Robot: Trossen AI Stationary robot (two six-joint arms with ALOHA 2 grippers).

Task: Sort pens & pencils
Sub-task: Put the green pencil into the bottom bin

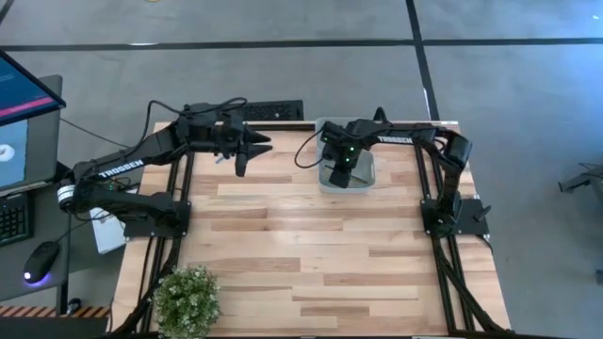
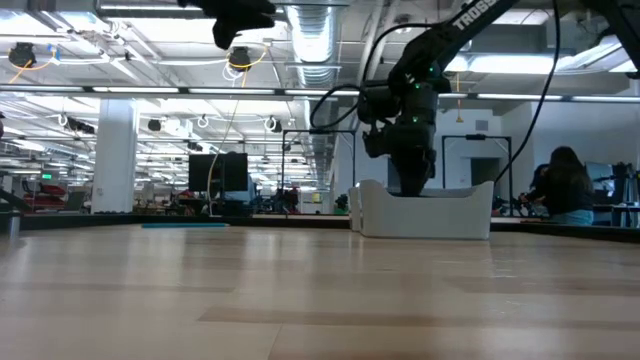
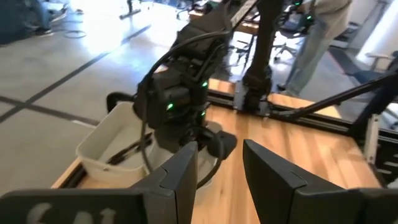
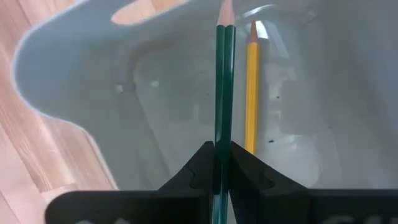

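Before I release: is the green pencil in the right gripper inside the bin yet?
Inside. The right gripper, shut on the green pencil, holds it over the white bin's floor, beside a yellow pencil lying there.

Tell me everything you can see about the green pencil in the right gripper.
The green pencil is thin and straight, dark green, with a sharpened pale wood tip. The right gripper is shut on it, pinching its shaft between the two dark fingers. It hangs inside the pale bin, beside a yellow pencil lying in that bin.

Two pencils: green pencil, yellow pencil. One bin.
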